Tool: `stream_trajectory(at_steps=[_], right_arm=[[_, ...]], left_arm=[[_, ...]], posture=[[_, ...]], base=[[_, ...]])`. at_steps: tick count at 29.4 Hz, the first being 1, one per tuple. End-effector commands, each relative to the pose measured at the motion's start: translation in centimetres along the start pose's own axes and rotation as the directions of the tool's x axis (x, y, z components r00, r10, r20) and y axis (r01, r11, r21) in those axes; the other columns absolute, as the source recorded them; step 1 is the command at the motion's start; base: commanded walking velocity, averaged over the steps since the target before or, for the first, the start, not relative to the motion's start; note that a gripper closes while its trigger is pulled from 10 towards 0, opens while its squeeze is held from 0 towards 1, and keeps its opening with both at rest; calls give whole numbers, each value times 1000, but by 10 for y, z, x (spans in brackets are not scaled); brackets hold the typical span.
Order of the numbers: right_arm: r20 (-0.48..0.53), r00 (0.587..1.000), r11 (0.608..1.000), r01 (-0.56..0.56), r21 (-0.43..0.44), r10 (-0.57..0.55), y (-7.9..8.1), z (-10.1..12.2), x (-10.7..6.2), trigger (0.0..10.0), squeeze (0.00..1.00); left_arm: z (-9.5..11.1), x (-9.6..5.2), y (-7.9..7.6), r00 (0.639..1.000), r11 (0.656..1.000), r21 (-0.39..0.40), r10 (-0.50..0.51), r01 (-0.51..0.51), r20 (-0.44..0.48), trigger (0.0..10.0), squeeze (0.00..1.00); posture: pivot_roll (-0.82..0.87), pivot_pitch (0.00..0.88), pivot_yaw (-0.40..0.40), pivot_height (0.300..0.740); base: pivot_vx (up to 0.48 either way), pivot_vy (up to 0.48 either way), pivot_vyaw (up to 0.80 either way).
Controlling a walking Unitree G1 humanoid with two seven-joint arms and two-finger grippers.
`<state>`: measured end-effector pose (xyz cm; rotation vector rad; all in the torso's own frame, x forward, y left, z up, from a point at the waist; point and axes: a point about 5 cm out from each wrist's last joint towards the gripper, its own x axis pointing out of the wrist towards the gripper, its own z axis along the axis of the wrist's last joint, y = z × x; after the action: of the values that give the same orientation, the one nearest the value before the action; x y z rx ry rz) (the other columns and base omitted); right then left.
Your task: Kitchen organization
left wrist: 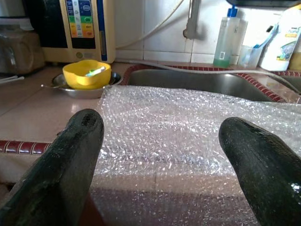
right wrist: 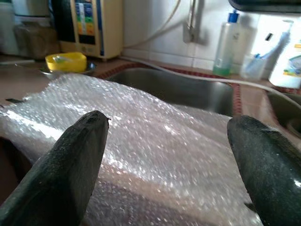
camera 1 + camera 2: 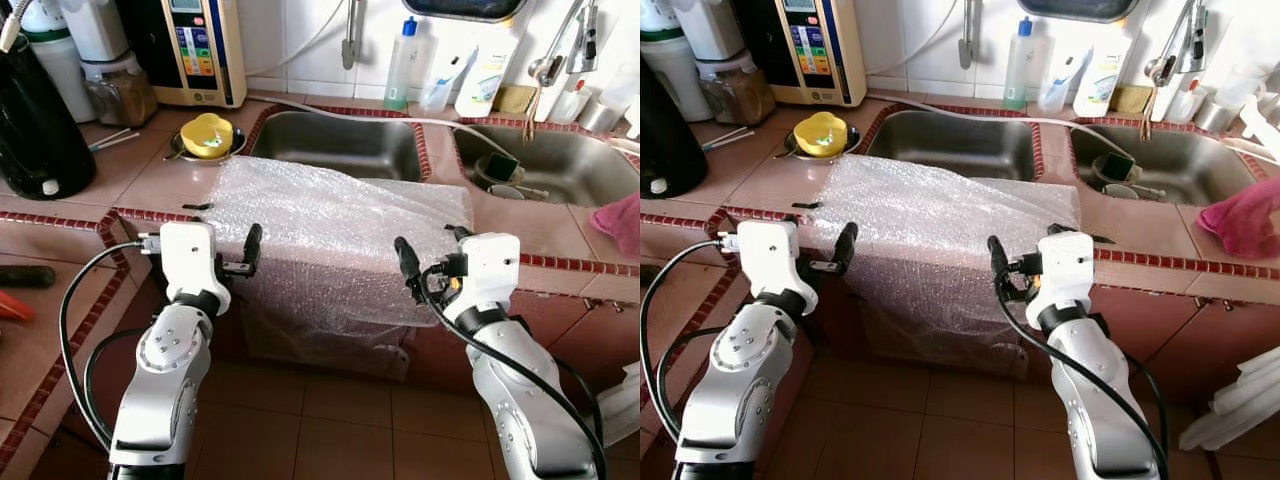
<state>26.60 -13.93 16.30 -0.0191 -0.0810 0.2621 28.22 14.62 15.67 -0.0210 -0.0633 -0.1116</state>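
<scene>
A sheet of clear bubble wrap [image 3: 335, 225] lies on the tiled counter [image 3: 150, 185] in front of the left sink [image 3: 335, 145] and hangs down over the counter's front edge. My left gripper [image 3: 245, 258] is held open just before the sheet's left edge, level with the counter rim. My right gripper [image 3: 408, 268] stands open before the sheet's right part. Nothing is between either pair of fingers. In the left wrist view the black fingers [image 1: 61, 174] frame the sheet, as the right wrist fingers [image 2: 66, 169] do.
A yellow bowl [image 3: 207, 135] sits in a steel dish at the back left, by a water machine [image 3: 195, 50] and a black pot [image 3: 35, 120]. The right sink [image 3: 560, 165] holds dishes. Bottles [image 3: 402, 65] line the wall. A pink cloth [image 3: 620, 225] lies at the far right.
</scene>
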Motion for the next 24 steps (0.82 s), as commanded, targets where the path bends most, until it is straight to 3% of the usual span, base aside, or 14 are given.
stream_trajectory(at_steps=[1,24], right_arm=[[27,1000,1000,-13,0,13,1,6,1,10000,0],[57,997,999,-43,-13,44,3,10,3,10000,0]], left_arm=[[0,1,0,1000,1000,2,-10,10,-8,10000,0],[-1,2,-3,1000,1000,-1,-25,25,-16,10000,0]], posture=[[64,0,-4,740],[60,0,4,740]], base=[[416,0,0],[434,0,0]])
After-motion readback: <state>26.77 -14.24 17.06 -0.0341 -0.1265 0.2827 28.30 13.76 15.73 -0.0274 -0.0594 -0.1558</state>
